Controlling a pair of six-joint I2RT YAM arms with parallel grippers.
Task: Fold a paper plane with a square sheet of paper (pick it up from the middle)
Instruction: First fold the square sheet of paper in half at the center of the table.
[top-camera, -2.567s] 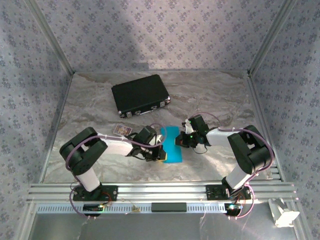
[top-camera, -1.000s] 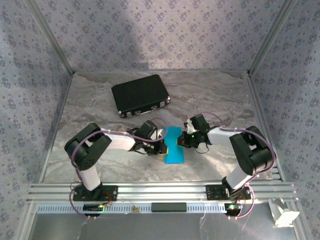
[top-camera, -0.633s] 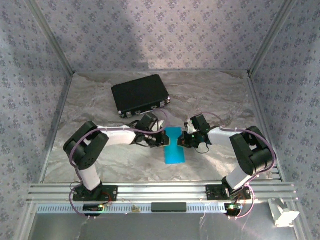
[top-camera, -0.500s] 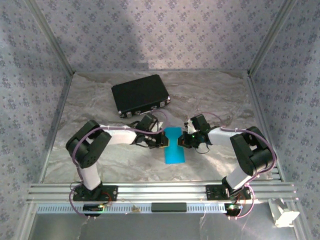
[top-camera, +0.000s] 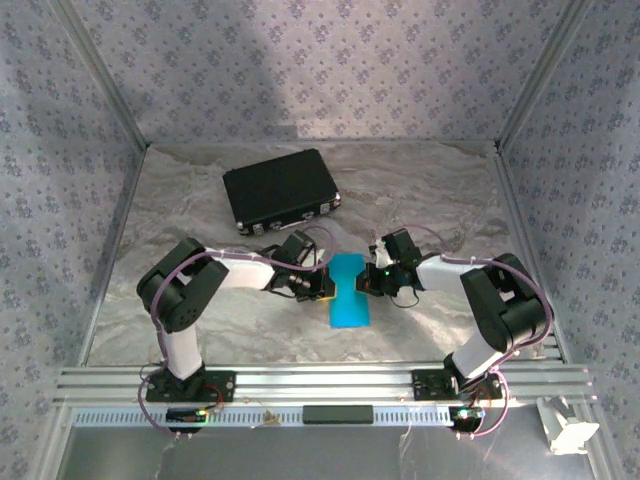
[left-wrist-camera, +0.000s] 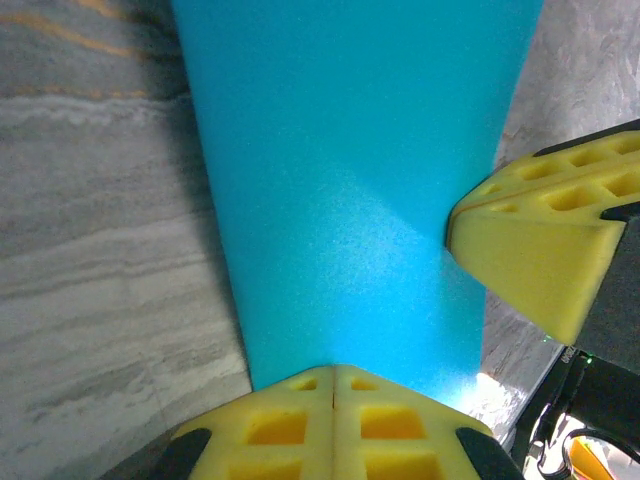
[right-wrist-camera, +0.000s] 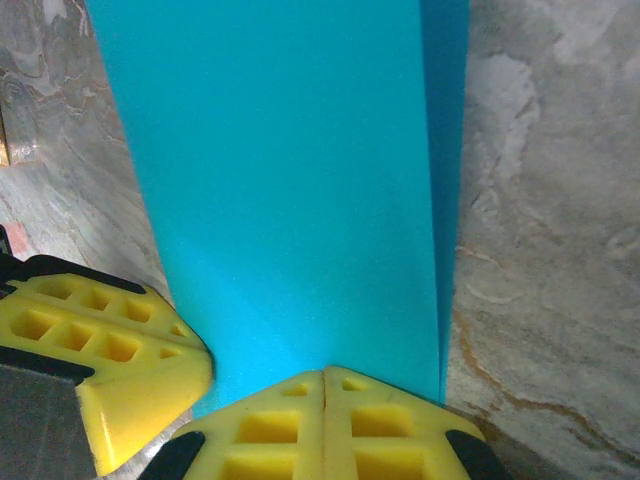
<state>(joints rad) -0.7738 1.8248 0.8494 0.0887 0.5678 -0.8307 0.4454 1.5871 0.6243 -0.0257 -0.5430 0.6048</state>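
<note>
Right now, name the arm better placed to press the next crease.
Right, narrowly. Both arms' jaws are shut on opposite long edges of the sheet of paper, but it lies nearer the base of the right arm; the left arm reaches farther, probably with less slack.

**One high overview, two close wrist views meeting on the paper**

The top external camera sits high above and behind the arm bases, facing down and forward over the table (top-camera: 430, 190) from well back. Each wrist camera looks along its own yellow fingers, those of the left gripper (left-wrist-camera: 333, 372) and the right gripper (right-wrist-camera: 323, 375), from very near. All three views share the blue paper (top-camera: 348, 295). Each wrist view also catches the opposite gripper's fingertip.
</note>
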